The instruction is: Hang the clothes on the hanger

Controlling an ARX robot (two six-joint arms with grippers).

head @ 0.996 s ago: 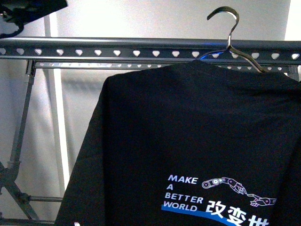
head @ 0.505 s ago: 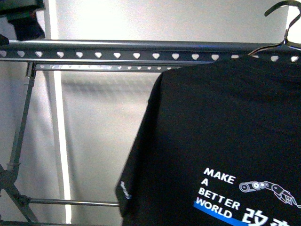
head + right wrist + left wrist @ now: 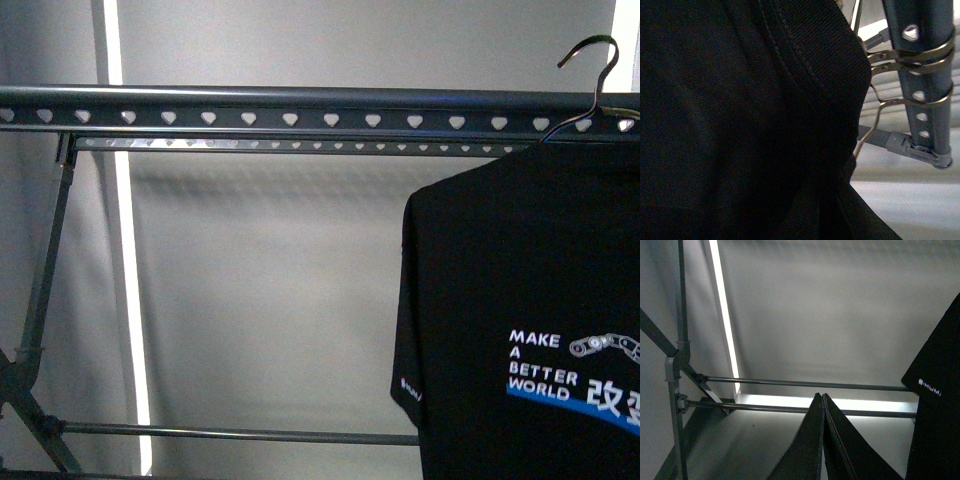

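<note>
At the front frame's right, the black T-shirt (image 3: 520, 260) is carried on a wire hook (image 3: 599, 88) by the rail (image 3: 300, 98). It is judged limp and light, best held by the wire. The left tool (image 3: 822, 440) is pressed together; the right tool's state cannot be told.

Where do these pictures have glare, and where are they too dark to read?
Front view: the light strip behind the rail is blown out; the shirt print is readable. Left wrist view: the strip glares, the left gripper is a dark silhouette. Right wrist view: the shirt fills most of it, dim, showing only weave and seams.
</note>
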